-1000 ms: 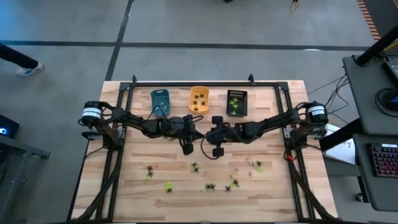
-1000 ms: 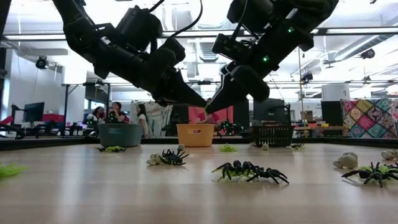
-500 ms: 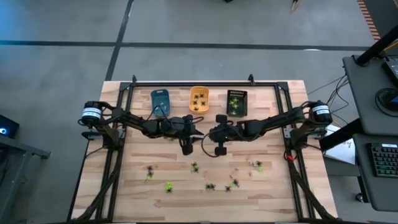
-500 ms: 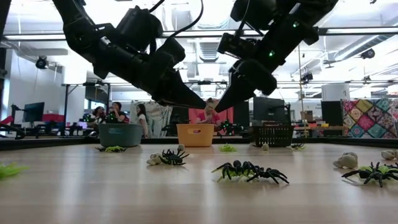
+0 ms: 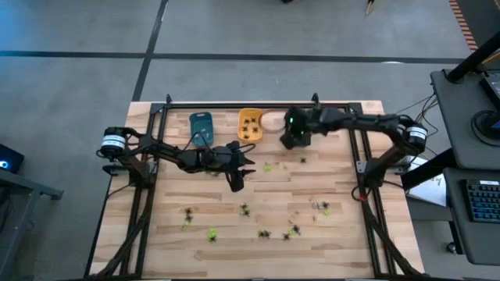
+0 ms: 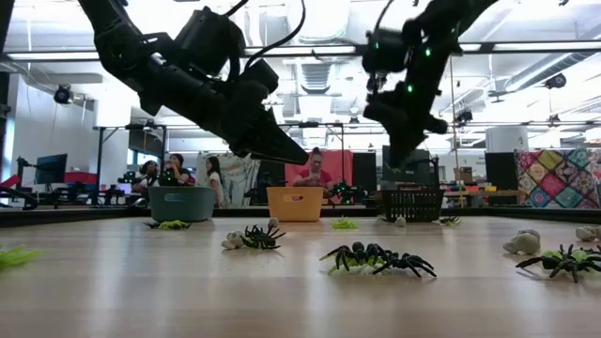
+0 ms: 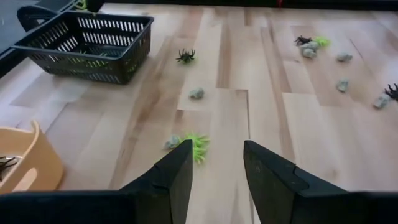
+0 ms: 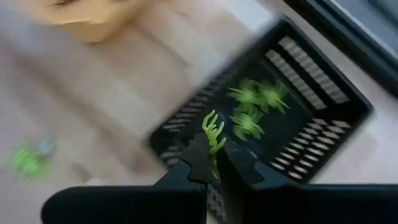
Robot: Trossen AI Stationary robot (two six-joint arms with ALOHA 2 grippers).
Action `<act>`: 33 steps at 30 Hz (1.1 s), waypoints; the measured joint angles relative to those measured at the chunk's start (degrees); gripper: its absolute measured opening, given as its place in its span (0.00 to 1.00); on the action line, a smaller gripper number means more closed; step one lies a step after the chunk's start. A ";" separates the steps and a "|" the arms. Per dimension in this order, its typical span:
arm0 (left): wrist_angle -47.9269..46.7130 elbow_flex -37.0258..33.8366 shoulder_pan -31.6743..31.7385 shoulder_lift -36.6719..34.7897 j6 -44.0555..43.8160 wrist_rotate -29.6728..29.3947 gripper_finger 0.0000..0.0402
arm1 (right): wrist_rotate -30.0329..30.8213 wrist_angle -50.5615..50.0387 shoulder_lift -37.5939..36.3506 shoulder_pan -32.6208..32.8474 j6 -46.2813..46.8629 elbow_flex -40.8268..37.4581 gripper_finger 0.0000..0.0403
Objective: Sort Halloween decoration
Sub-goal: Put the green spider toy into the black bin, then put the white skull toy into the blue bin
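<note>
Up at the far edge, the right gripper point(image 8: 211, 163) is clamped on a yellow-green spider point(image 8: 213, 132), soft-looking spiky plastic, hovering above the black slatted basket point(image 8: 323, 134) that already holds green ones. Next, I judge, comes a release over it. Mid-table, the left gripper point(image 7: 214, 163) stands parted, empty (a green spider point(image 7: 196, 145) lies beneath). Other spiders point(image 5: 266, 232) scatter the near wooden planks.

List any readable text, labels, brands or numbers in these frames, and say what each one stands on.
None can be read.
Orange tray, blue tray and black basket: no lettering shows.
Keyboard beside the table: its keys are too small to read.
</note>
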 joint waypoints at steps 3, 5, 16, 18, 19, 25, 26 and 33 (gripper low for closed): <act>-0.04 0.00 -0.02 0.00 -0.89 0.00 0.31 | -4.08 -0.68 1.65 -6.04 0.22 0.07 0.03; -0.10 0.00 -0.01 0.00 -1.27 0.00 0.31 | -6.57 -0.67 2.60 -8.81 0.14 -0.37 0.03; -0.21 0.00 -0.02 0.00 -1.31 -0.39 0.31 | -7.25 1.88 4.18 -10.71 -0.01 -1.15 0.24; -0.21 0.00 -0.02 0.00 -1.34 -0.42 0.31 | -6.51 1.92 4.09 -10.73 0.01 -0.97 0.29; -0.21 0.00 -0.01 0.00 -1.45 -0.44 0.31 | -6.34 1.95 4.05 -10.72 0.01 -0.85 0.31; -0.21 0.00 -0.02 0.00 -2.84 -0.44 0.31 | -6.33 2.29 2.05 -9.35 0.79 -0.35 0.39; -0.21 0.00 -0.01 0.00 -2.98 -0.44 0.31 | -6.33 2.32 1.35 -8.74 0.77 -0.36 0.39; -0.36 0.00 -0.02 0.00 -7.37 -4.77 0.31 | -6.30 3.19 -4.65 -0.20 -0.30 -1.63 0.36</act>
